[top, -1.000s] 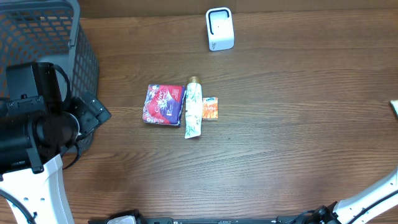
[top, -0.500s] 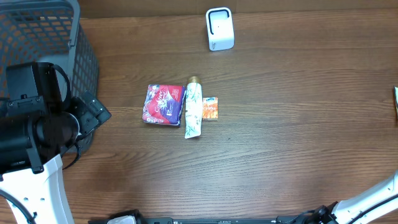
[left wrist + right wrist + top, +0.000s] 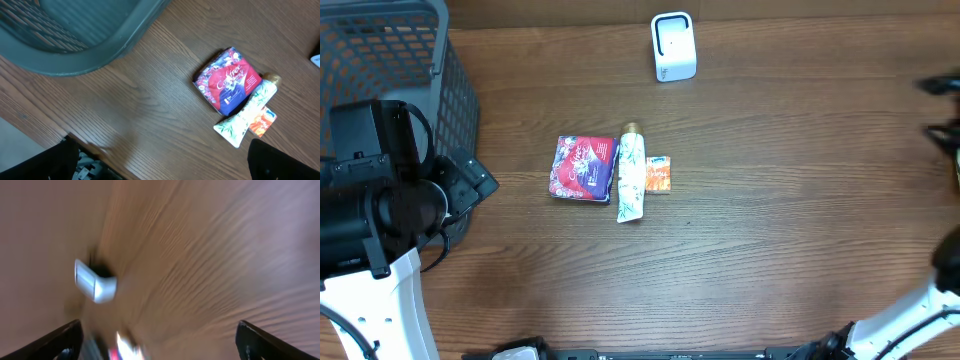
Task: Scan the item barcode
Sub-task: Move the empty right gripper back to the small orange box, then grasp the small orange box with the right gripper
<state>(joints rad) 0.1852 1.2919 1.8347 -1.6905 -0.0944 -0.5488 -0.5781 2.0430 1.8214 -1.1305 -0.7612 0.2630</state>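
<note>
Hanging wide open and empty, the left gripper (image 3: 162, 155) and right gripper (image 3: 942, 108) are flanking the table (image 3: 800, 250). Midway, the red packet (image 3: 583, 168), tube (image 3: 631, 178) and orange sachet (image 3: 659, 175) are lying side by side. A good pick is probably taking one by its edges, leaving the barcode uncovered for the white scanner (image 3: 672, 46) beyond.

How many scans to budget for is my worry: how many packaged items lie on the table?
4, one at the right edge and three side by side mid-table: a red-and-purple packet on the left, a white tube in the middle, a small orange sachet on the right. The basket may hide more.
</note>
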